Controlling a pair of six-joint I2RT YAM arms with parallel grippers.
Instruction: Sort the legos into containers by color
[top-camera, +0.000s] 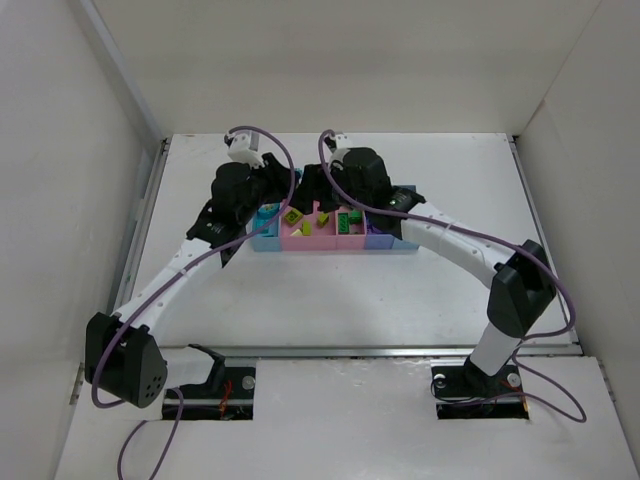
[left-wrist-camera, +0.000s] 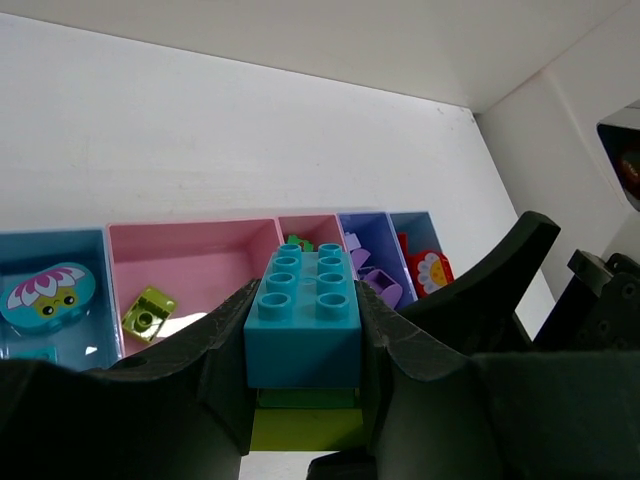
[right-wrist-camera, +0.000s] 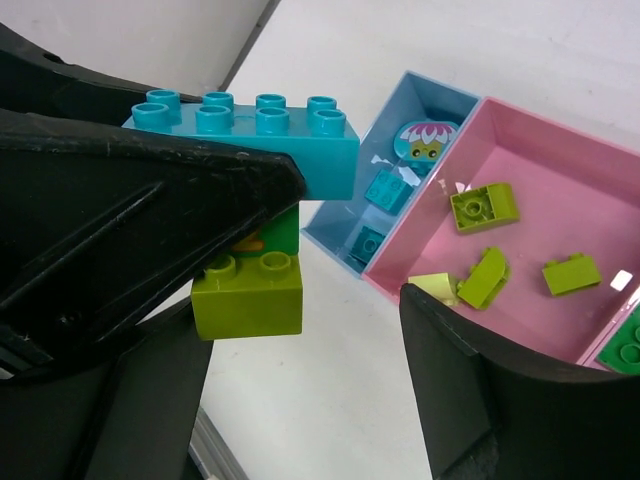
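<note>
Three bricks pressed into one stack sit nearest the wrist cameras: a cyan brick (left-wrist-camera: 303, 310) on top, a green brick (right-wrist-camera: 278, 232) under it and a lime brick (right-wrist-camera: 248, 292) at the bottom. The left fingers (left-wrist-camera: 215, 360) are clamped on the cyan brick from both sides, and the two lower bricks hang beneath it in the air. The right fingers (right-wrist-camera: 455, 385) stand apart. One lies close against the stack near the lime brick, though whether it touches I cannot tell, and the other is well off to the side, touching nothing. The stack hangs over the table (top-camera: 330, 300), just beside the light blue end of the containers (top-camera: 310, 244).

Beyond it, the row shows the sorting well under way: cyan pieces (right-wrist-camera: 385, 190) in the end light blue bin, lime pieces (right-wrist-camera: 483, 205) in the wide pink one, a green piece (left-wrist-camera: 298, 243) in the narrow pink one, purple pieces (left-wrist-camera: 378, 287) next along, and a red flower piece (left-wrist-camera: 430, 270) in the far light blue bin.

The step in hand looks like splitting the stack — one arm bracing it, the other coming in to pull. The next move calls for the right fingers to close squarely on the lime brick alone and peel it downward while the left grip holds firm. Lime would then go to the wide pink bin.
</note>
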